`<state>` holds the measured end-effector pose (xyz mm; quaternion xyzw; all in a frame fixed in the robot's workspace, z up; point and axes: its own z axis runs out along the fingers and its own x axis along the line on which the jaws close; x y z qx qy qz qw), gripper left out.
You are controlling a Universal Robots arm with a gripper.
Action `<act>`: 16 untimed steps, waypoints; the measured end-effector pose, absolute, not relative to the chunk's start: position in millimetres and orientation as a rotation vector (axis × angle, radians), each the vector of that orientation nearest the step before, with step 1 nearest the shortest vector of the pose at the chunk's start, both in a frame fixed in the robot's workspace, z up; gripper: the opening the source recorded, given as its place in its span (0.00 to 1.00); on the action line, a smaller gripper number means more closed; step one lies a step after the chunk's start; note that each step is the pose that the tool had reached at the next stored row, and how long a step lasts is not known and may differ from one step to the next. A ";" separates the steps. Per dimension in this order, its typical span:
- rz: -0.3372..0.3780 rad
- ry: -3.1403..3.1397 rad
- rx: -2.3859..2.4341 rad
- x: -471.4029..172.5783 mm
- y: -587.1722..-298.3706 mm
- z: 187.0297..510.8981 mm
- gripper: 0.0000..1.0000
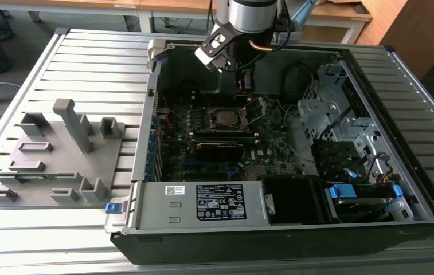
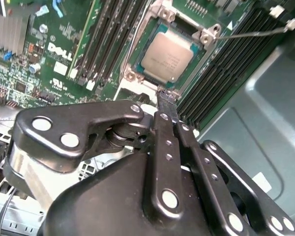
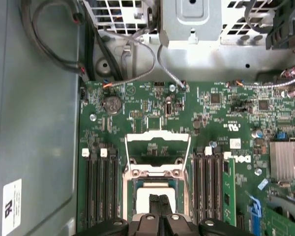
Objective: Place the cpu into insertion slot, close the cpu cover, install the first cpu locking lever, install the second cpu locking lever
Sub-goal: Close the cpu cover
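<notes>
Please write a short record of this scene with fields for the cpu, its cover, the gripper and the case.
cpu: lies in the insertion slot, metal top up
cpu cover: open, swung up off the slot
gripper: close over the cpu's edge, jaws shut, holding nothing
computer case: open, on a slatted table

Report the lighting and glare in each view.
Exterior view: the computer case is dim inside beside the bright slatted table. Second wrist view: the cpu shows a soft sheen without harsh glare; the hand glints at its rivets. First wrist view: the cpu's metal top is the brightest patch, nearly white.
</notes>
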<state>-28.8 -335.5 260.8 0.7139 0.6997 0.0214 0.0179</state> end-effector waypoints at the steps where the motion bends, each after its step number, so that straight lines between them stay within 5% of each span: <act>1: 0.067 2.174 2.217 -27.2 -335.5 260.7 0.11; 16: 0.067 2.174 2.217 -0.8 -335.5 260.4 0.11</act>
